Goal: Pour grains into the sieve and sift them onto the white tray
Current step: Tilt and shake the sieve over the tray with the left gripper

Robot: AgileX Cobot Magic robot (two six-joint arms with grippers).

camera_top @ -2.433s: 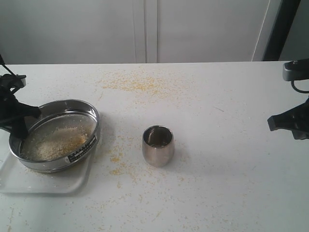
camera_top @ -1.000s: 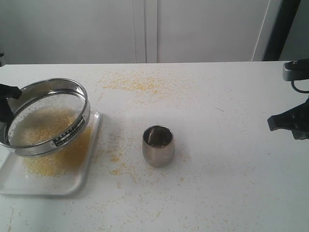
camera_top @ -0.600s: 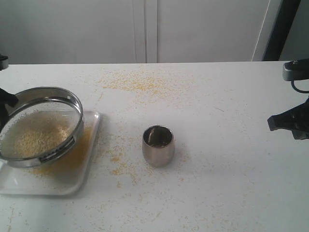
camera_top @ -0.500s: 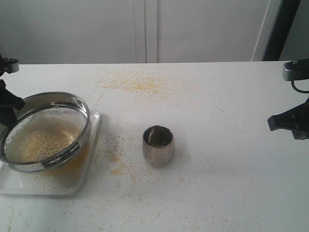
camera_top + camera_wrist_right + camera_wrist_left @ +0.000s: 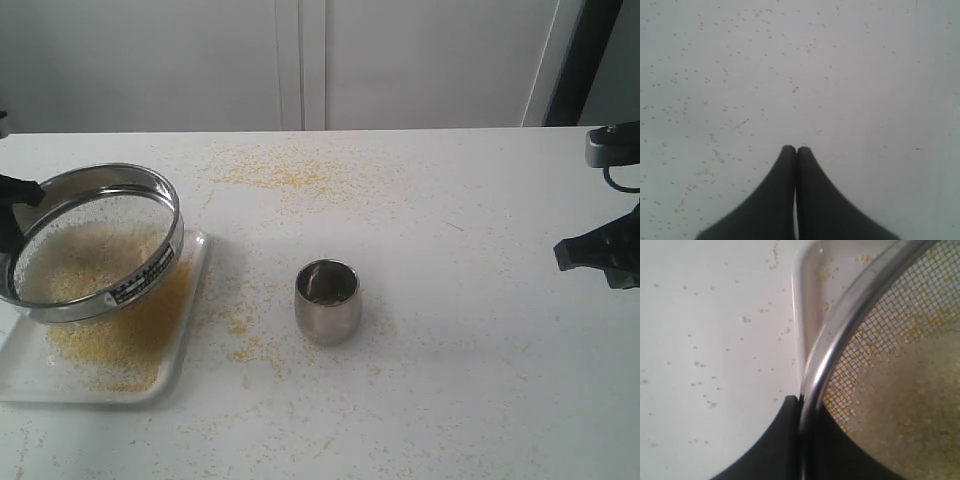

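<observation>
Clearly tilted sieve [image 5: 95, 245] w/ grains [image 5: 70, 272] inside; yellow layer [image 5: 120, 340] on white tray [image 5: 25, 375].

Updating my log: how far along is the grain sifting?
Pouring looks done: the steel cup stands upright on the table, and grains lie in the sieve. Sifting is in hand: the left gripper, jaws on the rim, holds it tilted over the white tray, where yellow granules have collected. Left: the grains on the mesh need sifting through.

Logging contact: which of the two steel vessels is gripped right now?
The sieve, the wide mesh-bottomed hoop tilted over the white tray, with the left gripper clamped on its rim. The small rounded cup stands alone on the table, untouched.
</observation>
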